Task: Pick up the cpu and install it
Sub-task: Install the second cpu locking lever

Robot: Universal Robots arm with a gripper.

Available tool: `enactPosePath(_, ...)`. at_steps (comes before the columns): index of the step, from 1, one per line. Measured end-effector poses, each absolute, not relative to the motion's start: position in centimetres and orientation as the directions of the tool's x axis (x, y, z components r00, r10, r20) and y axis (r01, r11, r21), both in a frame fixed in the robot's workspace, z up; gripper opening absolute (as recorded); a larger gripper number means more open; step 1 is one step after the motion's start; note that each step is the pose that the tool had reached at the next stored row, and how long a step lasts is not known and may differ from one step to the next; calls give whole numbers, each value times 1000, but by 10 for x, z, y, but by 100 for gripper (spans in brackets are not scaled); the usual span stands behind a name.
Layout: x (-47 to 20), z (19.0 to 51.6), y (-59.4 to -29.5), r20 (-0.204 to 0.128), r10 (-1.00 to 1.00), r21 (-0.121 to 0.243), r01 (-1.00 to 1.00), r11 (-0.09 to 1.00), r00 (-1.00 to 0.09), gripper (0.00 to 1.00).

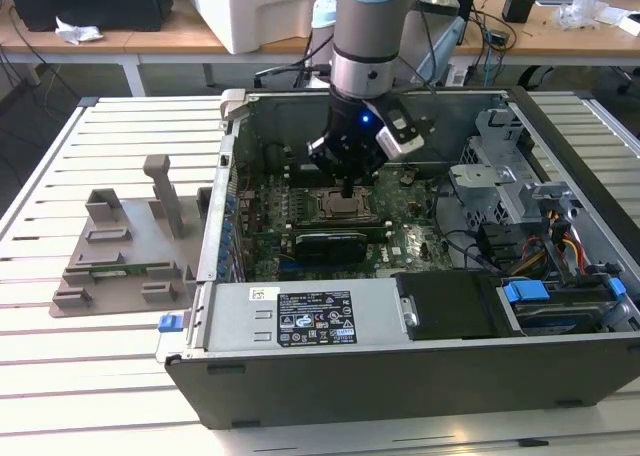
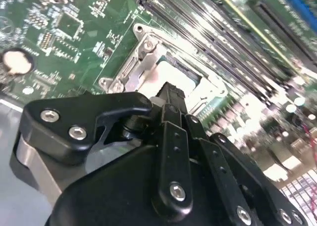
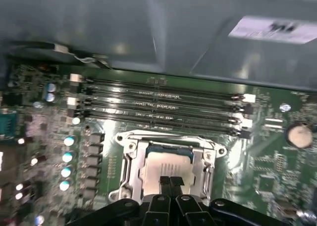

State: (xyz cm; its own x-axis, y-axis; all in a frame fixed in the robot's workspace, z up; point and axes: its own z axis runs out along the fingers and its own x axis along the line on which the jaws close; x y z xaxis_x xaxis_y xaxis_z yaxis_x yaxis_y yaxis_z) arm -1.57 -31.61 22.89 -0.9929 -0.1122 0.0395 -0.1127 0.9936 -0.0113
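Now gripper fingertips pressed together, empty, above cpu seated in socket; no legible print

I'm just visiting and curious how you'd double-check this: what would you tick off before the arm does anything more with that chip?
1. cpu lies inside the socket frame: ok.
2. cpu sits flat and fully seated: cannot tell.
3. gripper is right over the cpu, fingertips together: ok.
4. Fingertips free of the chip: cannot tell.
5. Memory slots beside the socket are clear of the gripper: ok.
6. Computer case is open on the table: ok.
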Motion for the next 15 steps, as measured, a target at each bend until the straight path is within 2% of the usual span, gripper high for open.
enactPosePath(5, -16, 269, -316, 39, -112, -12, -112, 994, -993, 11)
enactPosePath(8, -16, 283, -316, 39, -112, -12, -112, 994, -993, 11)
enactPosePath(15, -16, 291, -316, 39, -112, -12, -112, 994, -993, 11)
